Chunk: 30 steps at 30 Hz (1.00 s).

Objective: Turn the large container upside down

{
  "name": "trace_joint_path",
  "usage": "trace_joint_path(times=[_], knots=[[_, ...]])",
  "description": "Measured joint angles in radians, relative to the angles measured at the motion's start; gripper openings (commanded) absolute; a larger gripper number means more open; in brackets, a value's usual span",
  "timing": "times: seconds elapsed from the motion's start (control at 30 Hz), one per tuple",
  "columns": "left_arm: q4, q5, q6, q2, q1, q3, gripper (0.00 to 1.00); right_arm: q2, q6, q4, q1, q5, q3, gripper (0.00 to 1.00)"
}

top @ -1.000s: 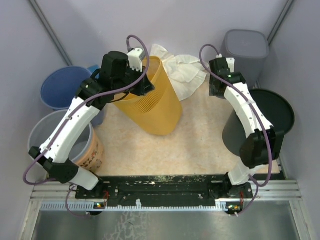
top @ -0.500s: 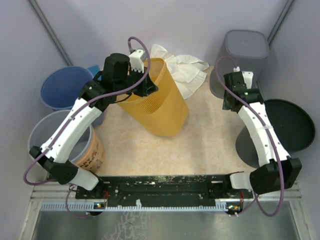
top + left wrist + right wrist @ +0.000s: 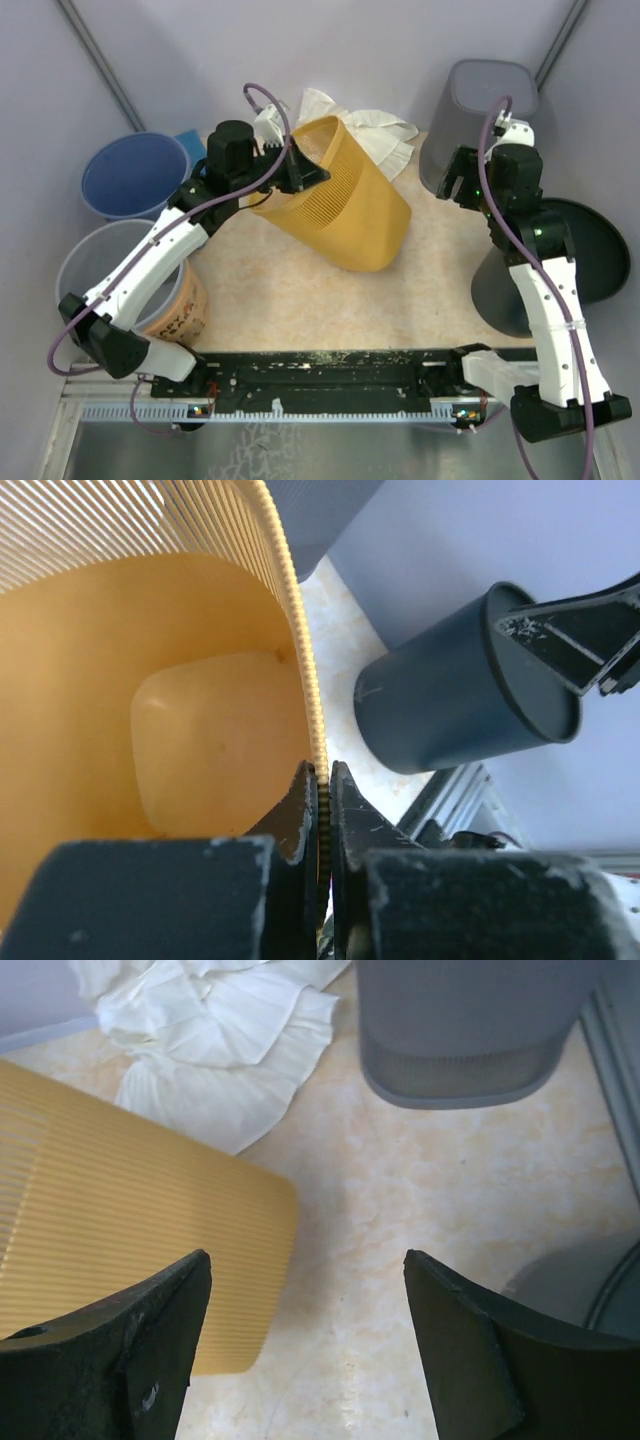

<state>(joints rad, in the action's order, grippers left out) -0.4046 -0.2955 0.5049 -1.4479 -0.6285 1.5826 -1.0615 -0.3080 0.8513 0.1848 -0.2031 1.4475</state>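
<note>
The large container (image 3: pixel 345 205) is a yellow ribbed bin, tilted steeply with its base toward the right and its mouth toward the left arm. My left gripper (image 3: pixel 300 172) is shut on its rim; the left wrist view shows the ribbed rim pinched between the jaws of the left gripper (image 3: pixel 322 780), with the container's inside (image 3: pixel 150 680) at the left. My right gripper (image 3: pixel 462 185) hangs open at the back right, apart from the container. In the right wrist view the right gripper (image 3: pixel 306 1256) holds nothing, and the container's base end (image 3: pixel 120 1250) lies at its left.
A white cloth (image 3: pixel 375 140) lies behind the container. A light grey bin (image 3: pixel 480 110) stands at the back right, a dark grey bin (image 3: pixel 545 250) at the right. A blue bin (image 3: pixel 135 175) and a pale bin (image 3: pixel 100 270) stand at the left.
The left gripper has tipped the yellow container further over, its base swinging right. The right arm has risen beside the light grey bin.
</note>
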Motion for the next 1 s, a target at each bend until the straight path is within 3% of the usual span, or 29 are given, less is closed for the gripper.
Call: trace_joint_path(times=[0.2,0.4,0.73,1.0], knots=[[0.291,-0.101,0.238,0.093,0.076,-0.270,0.00,0.004,-0.011,-0.046,0.000,0.097,-0.051,0.78],[0.522,-0.116,0.468,0.148,0.117,-0.500,0.00,0.003,-0.019,-0.055,0.000,0.149,-0.119,0.78],[0.610,-0.108,0.560,0.133,0.150,-0.583,0.01,0.005,-0.025,-0.063,0.000,0.218,-0.141,0.78],[0.584,-0.095,0.450,0.055,0.152,-0.583,0.49,0.003,-0.032,-0.082,0.000,0.294,-0.180,0.78]])
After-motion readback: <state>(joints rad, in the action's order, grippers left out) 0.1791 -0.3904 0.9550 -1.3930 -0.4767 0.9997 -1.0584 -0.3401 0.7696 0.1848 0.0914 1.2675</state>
